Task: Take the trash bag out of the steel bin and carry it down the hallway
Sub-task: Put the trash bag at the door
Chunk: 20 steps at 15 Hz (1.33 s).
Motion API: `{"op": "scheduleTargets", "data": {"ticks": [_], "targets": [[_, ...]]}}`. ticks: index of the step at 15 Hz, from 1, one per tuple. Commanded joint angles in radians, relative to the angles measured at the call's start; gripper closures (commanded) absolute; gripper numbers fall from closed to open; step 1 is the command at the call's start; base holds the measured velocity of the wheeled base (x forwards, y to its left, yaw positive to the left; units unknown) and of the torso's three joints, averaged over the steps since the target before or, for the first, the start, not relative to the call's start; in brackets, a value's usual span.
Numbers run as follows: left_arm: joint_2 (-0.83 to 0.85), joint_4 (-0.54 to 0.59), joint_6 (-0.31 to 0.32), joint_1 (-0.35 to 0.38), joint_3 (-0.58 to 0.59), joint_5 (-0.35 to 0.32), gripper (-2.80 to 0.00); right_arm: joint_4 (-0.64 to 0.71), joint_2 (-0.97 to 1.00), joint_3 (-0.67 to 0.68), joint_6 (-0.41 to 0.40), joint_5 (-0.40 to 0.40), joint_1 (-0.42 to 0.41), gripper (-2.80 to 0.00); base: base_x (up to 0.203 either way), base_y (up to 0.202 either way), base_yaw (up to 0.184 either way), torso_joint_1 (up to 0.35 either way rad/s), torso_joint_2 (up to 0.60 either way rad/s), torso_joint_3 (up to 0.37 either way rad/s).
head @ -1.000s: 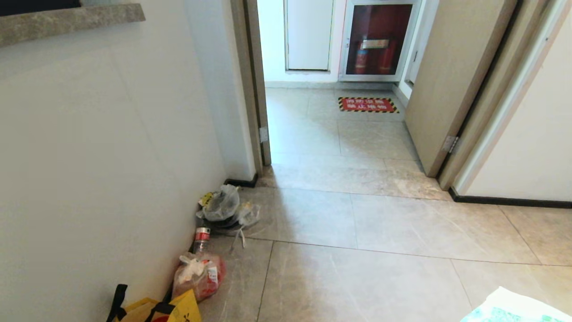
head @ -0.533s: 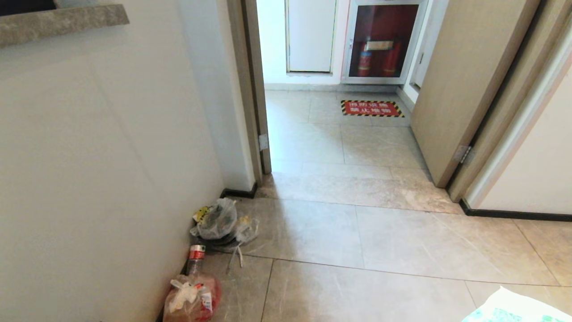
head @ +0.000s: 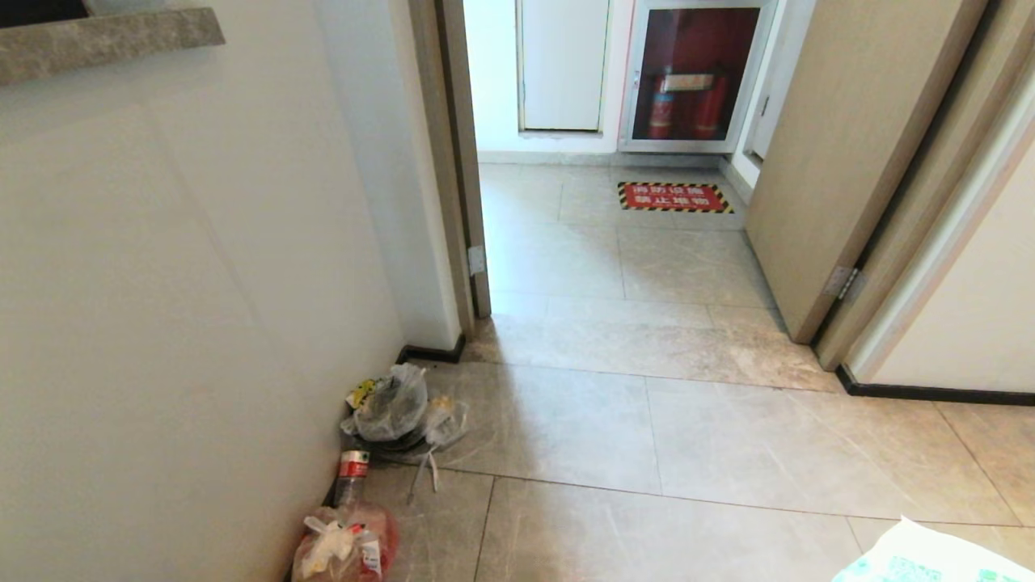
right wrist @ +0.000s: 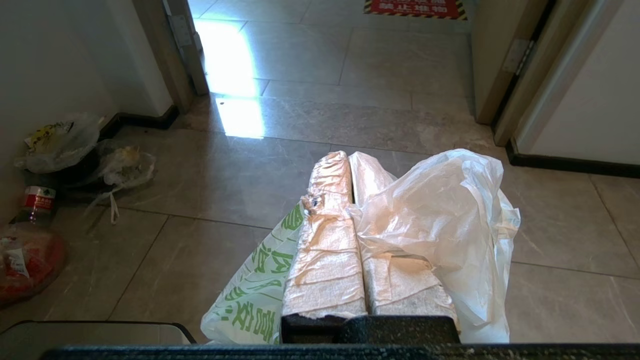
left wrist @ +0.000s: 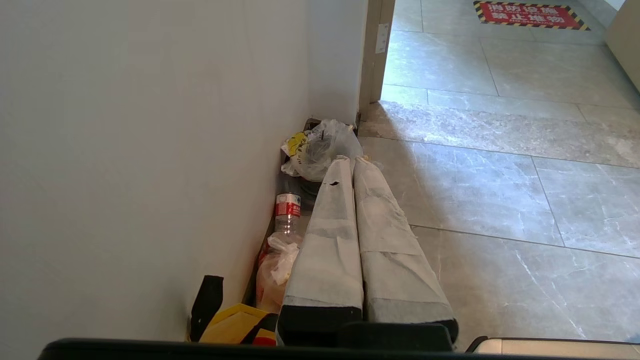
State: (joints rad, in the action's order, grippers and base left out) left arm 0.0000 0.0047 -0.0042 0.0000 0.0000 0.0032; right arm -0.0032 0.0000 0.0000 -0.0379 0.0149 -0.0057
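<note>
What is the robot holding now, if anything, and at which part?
The right gripper is shut on the trash bag, pinching a gathered fold of its thin plastic; the rest drapes beside the fingers. The left gripper is shut and holds nothing.

The hallway floor [head: 614, 420] is viewed from above by the head camera, facing the open doorway. Each wrist view is taken low along its own fingers, facing likewise. The litter bags by the wall [head: 396, 408] are shared by all three views
</note>
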Motion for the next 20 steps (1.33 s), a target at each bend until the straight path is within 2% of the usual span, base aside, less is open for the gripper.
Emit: {"op": "scheduleTargets", "data": {"ticks": [1,6,20], "targets": [[0.0,0.0,-0.002,0.0,0.0,0.0,0.0,0.0,0.0,-0.001,0.0,0.0,-0.002,0.0,0.0,0.0,0.0,0.0,0.0,0.0],[0.0,0.0,0.0,0.0,0.0,0.0,0.0,0.0,0.0,-0.002,0.001,0.0,0.0,0.0,-0.003,0.003,-0.037,0.001,0.0,0.0],[0.0,0.0,0.001,0.0,0.0,0.0,0.0,0.0,0.001,-0.002,0.001,0.0,0.0,0.0,0.002,0.009,-0.17,0.003,0.0,0.003]]}}
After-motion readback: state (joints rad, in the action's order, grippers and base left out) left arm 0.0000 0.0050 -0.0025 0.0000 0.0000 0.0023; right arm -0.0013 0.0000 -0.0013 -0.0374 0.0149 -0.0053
